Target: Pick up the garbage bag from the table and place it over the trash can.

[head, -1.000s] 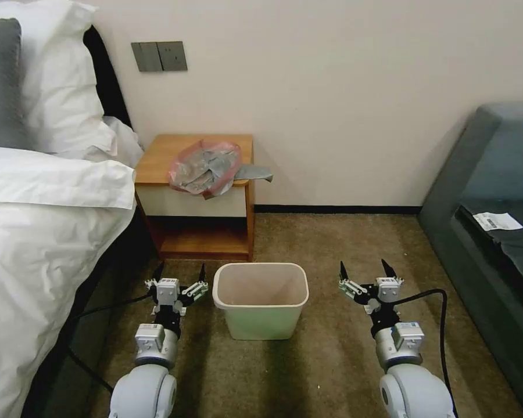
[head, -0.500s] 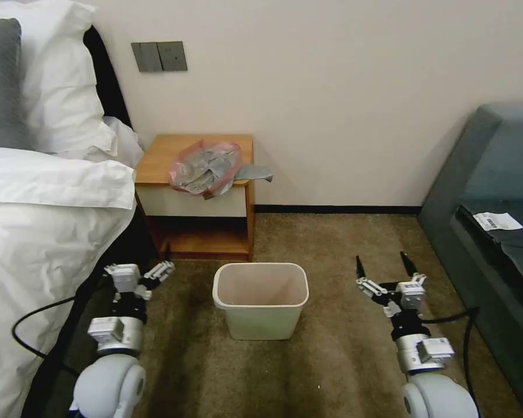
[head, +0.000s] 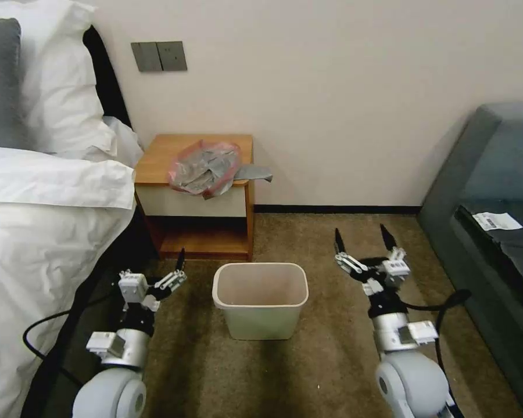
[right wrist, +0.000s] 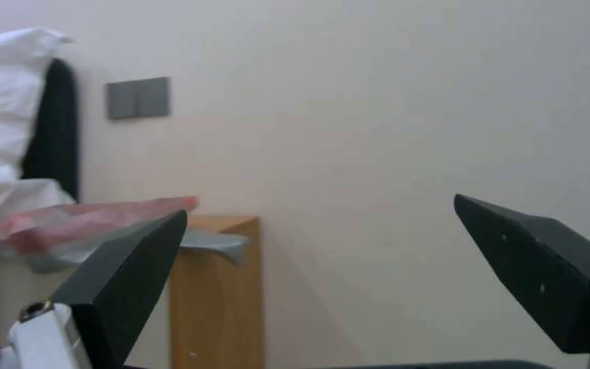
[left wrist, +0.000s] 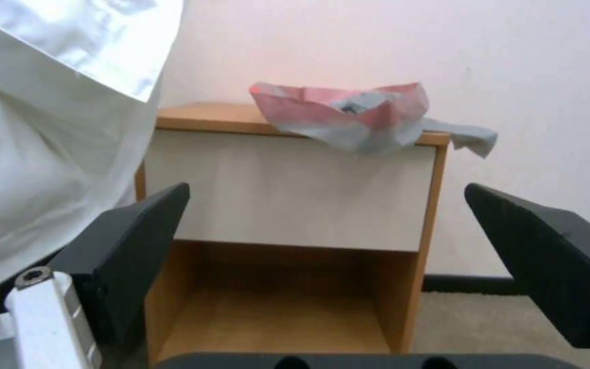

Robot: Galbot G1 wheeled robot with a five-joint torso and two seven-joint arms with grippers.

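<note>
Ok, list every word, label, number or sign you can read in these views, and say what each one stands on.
No text can be read.
White paper slip on the dark sofa: barcode-like print, too small to read.
Grey wall switch plate: no marking visible.
Garbage bag, nightstand, trash can: no print visible.

White bedding left; grey wall switch; dark sofa right with paper slip; brown carpet.

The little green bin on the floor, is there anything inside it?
The trash can looks empty: its cream inner walls show bare. Its very bottom is hidden by the near wall. The garbage bag lies on the table.
</note>
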